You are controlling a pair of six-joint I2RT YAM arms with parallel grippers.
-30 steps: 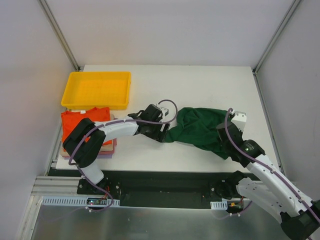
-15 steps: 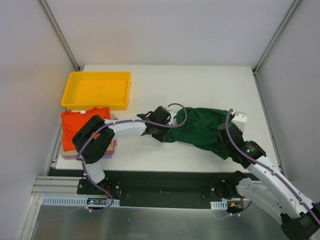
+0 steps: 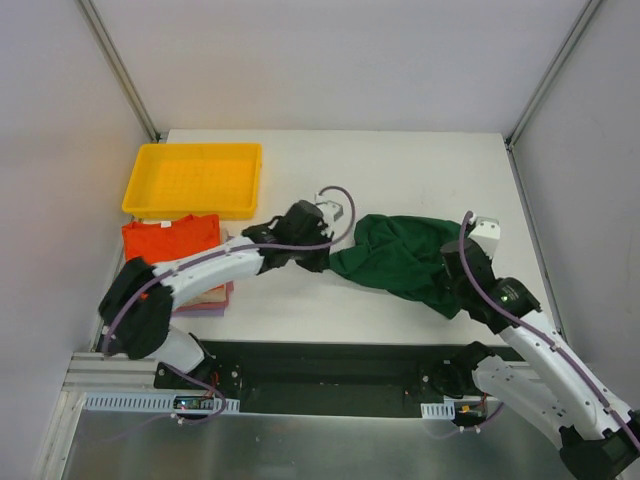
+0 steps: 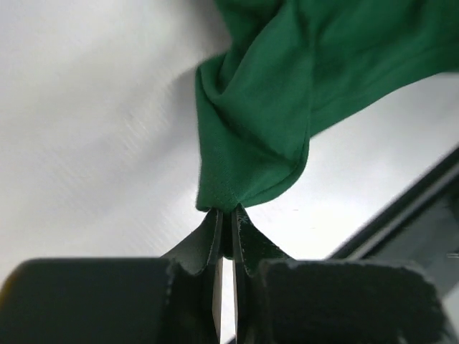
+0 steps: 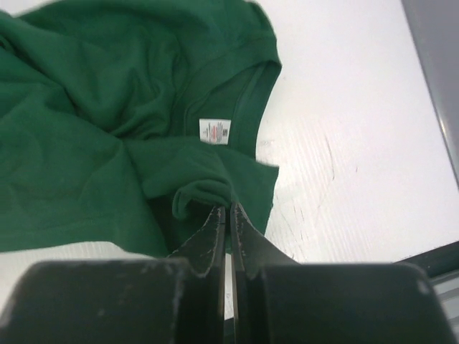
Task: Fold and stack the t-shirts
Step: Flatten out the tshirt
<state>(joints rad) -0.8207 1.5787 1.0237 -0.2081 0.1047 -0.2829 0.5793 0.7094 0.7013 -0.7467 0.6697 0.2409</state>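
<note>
A crumpled dark green t-shirt point(image 3: 405, 258) lies on the white table between my two arms. My left gripper point(image 4: 226, 211) is shut on a pinched corner of this green t-shirt point(image 4: 272, 122) at its left end, lifted off the table. My right gripper point(image 5: 228, 208) is shut on a fold of the same shirt point(image 5: 93, 143) at its right end, near the collar and its white label point(image 5: 214, 131). At the table's left edge lies a folded stack with an orange t-shirt point(image 3: 165, 240) on top and beige and pale pink-lilac t-shirts point(image 3: 215, 298) under it.
A yellow plastic tray point(image 3: 195, 178) stands at the back left, just behind the stack. The table's front edge and a black rail point(image 3: 330, 350) run close below the green shirt. Grey walls close in on both sides.
My left gripper has closed on the green shirt's left corner and moved up with it. The right arm has barely moved.
</note>
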